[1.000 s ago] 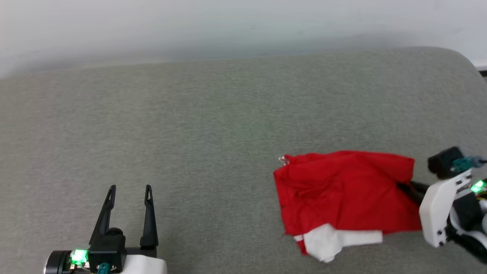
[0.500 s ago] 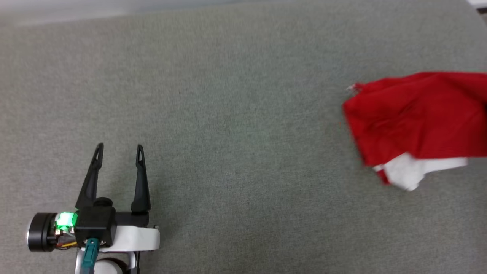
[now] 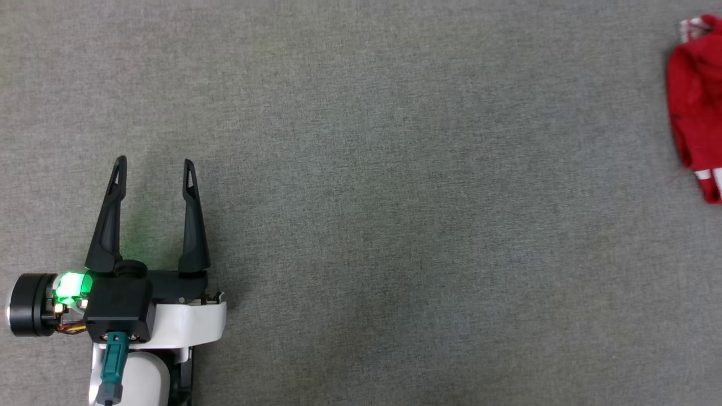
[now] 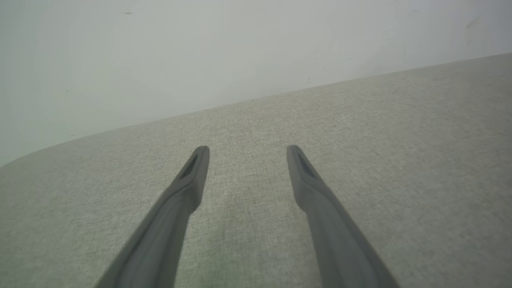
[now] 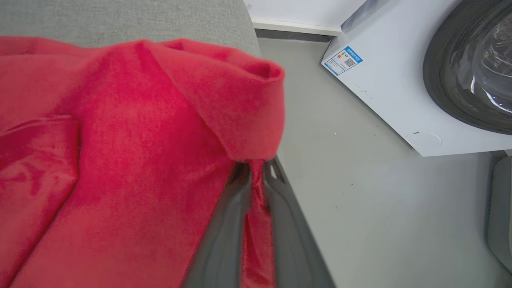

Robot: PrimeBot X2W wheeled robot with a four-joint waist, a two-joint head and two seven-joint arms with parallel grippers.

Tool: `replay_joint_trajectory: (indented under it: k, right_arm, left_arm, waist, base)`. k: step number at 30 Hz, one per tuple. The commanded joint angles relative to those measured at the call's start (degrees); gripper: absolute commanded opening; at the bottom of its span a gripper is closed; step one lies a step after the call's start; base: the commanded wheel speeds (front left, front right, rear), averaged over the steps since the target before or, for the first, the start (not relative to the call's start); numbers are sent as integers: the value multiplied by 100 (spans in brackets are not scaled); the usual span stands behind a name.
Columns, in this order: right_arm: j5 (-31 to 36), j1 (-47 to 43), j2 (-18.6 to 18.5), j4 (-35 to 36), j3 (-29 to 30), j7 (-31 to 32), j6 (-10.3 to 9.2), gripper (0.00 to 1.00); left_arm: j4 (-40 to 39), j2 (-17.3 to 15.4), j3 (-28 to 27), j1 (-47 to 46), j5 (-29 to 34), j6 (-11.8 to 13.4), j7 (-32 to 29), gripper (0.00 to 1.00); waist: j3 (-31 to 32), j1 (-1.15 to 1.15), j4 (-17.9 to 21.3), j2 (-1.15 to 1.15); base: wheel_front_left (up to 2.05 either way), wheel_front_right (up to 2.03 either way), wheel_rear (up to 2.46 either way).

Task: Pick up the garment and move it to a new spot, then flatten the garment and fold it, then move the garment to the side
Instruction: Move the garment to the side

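While the left gripper (image 3: 154, 162) stands wide open over the grey bench (image 3: 395, 225), the right gripper (image 5: 258, 173) is clamped on a fold of the garment (image 5: 120, 140).

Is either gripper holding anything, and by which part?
The right gripper is shut on the garment, pinching a bunched red edge fold; the left gripper is open and empty.

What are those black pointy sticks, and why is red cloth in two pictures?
This is a robot with two arms. The sticks are the fingers of its left gripper, open and empty over a grey padded surface. One picture comes from a camera on its head, the others from cameras on its wrists. The red cloth is a shirt, the garment. The right gripper is pinching a fold of it shut. The white box is a washing machine.
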State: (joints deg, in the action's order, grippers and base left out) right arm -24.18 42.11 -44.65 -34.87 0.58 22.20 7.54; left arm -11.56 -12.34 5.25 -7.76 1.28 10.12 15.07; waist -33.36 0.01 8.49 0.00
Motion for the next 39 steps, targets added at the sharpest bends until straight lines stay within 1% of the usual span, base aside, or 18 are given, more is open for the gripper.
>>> replay_joint_trajectory:
  k: [1, 6, 7, 8, 11, 15, 20, 25, 29, 32, 36, 39]
  right_arm:
    - [86, 185, -11, -111, 90, -47, -11, 0]
    - [316, 367, 151, -484, 277, -135, -11, 0]
    - [376, 393, 203, -544, 300, -177, -11, 46]
    - [423, 413, 254, -597, 337, -233, -11, 100]
    - [484, 400, 354, -721, 358, -312, -11, 100]
    - [636, 286, 450, -704, 308, -789, -11, 100]
    - [728, 15, 595, -210, 10, -1620, -11, 100]
    - [797, -347, 784, 534, -188, -2286, -10, 100]
    - [873, -837, 1060, 1224, -83, -2716, -11, 100]
    - [1042, -1272, 1363, 1801, 49, -2992, -10, 100]
    - [1349, -1868, 1828, 2466, 203, -3243, -10, 100]
    - [1620, -2290, 2235, 2841, 425, -3366, -10, 100]
  left_arm:
    - [-38, -49, 22, -76, 18, 34, 12, 100]
    - [-73, -106, 69, -79, -16, 96, 12, 100]
    - [-63, -111, 79, -70, -25, 108, 12, 100]
    - [-54, -116, 87, -53, -37, 118, 12, 100]
    - [-6, -109, 109, 3, -45, 145, 12, 100]
    - [100, -55, 138, 169, -101, 213, 13, 100]
    - [239, 11, 132, 523, -174, 289, 12, 100]
    - [340, 109, 115, 901, -241, 317, 12, 100]
    - [421, 169, 141, 1099, -247, 272, 12, 100]
    - [460, 206, 134, 1226, -242, 278, 12, 100]
    - [512, 232, 101, 1369, -276, 219, 12, 100]
    - [568, 253, 104, 1440, -264, 181, 12, 100]
  waist:
    - [-80, -1, -33, 0]
    - [-81, -1, -33, 0]
    - [-52, -1, -33, 0]
    - [-16, -1, -36, 0]
    - [104, -1, -49, 0]
    - [537, -1, -87, 0]
    - [1203, -1, -119, 0]
    - [1765, -1, -189, 0]
    - [2117, -1, -356, 0]
    - [2317, -1, -462, 0]
    - [2551, -1, -574, 0]
    - [2715, -1, -668, 0]
  base:
    - [0, 0, 0]
    - [0, 0, 0]
    - [0, 0, 0]
    - [0, 0, 0]
    - [0, 0, 0]
    - [0, 0, 0]
    - [0, 0, 0]
    - [0, 0, 0]
    - [0, 0, 0]
    - [0, 0, 0]
    - [0, 0, 0]
    - [0, 0, 0]
